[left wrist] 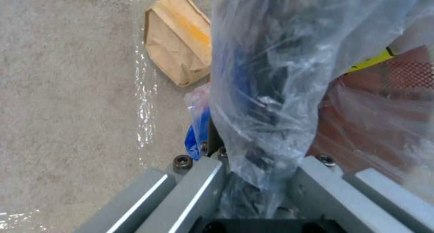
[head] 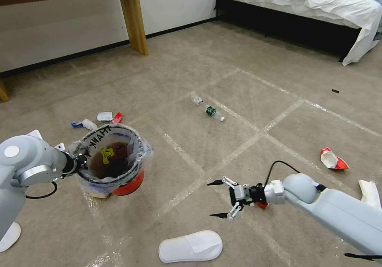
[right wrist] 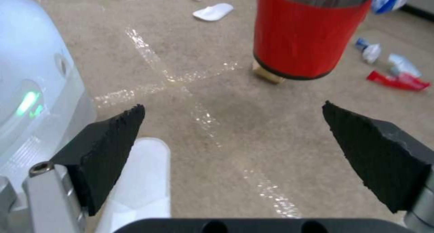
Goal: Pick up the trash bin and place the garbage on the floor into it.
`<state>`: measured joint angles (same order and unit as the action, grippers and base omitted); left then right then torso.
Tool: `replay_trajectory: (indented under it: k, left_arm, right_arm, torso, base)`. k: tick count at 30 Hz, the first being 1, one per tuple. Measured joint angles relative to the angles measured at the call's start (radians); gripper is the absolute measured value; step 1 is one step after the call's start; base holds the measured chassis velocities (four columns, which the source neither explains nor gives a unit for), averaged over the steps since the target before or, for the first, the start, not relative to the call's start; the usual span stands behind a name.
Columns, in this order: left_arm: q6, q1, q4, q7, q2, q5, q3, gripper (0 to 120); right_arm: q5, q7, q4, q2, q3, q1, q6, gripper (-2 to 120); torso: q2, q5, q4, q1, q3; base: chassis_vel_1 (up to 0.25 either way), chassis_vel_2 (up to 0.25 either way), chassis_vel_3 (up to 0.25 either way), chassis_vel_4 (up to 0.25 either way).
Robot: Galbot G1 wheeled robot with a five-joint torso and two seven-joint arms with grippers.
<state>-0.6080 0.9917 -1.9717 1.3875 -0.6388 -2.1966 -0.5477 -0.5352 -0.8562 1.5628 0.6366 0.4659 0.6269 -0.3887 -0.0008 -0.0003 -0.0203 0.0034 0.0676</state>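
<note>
Left tool clamped on trash bin liner, probably rim too; bag could tear. Right tool spread apart.

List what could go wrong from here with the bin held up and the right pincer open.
1. The left pincer grips the trash bin at its rim through the crinkly bag; the plastic may slip and the bin may tilt or drop.
2. The bin hangs off the floor, over a brown paper packet; set down there, it may rest crooked.
3. The open right pincer hovers beside the white slipper; flat litter may be hard to pinch.
</note>
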Motion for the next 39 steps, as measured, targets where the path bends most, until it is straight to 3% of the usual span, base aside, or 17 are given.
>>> replay_trajectory:
  k: [10,18,39]
  left_arm:
    - [-0.003,0.005,0.006,0.000,-0.010,0.021,0.010,0]
    - [-0.012,-0.010,0.019,-0.004,-0.029,0.042,0.028,0]
    - [-0.021,0.006,0.014,-0.007,-0.041,0.061,0.019,0]
  right_arm:
    - [-0.038,-0.002,-0.019,0.011,0.031,0.033,0.029,100]
    - [-0.069,-0.017,0.046,-0.104,0.037,0.163,0.036,100]
    - [-0.026,0.004,-0.006,-0.163,-0.001,0.199,0.001,100]
  torso:
    - [0.000,0.0001,-0.0001,0.000,0.000]
    - [0.000,0.0002,-0.0005,0.000,0.000]
    - [0.000,0.0000,-0.0001,0.000,0.000]
  base:
    - [0.000,0.000,0.000,0.000]
    - [0.000,0.000,0.000,0.000]
    - [0.000,0.000,0.000,0.000]
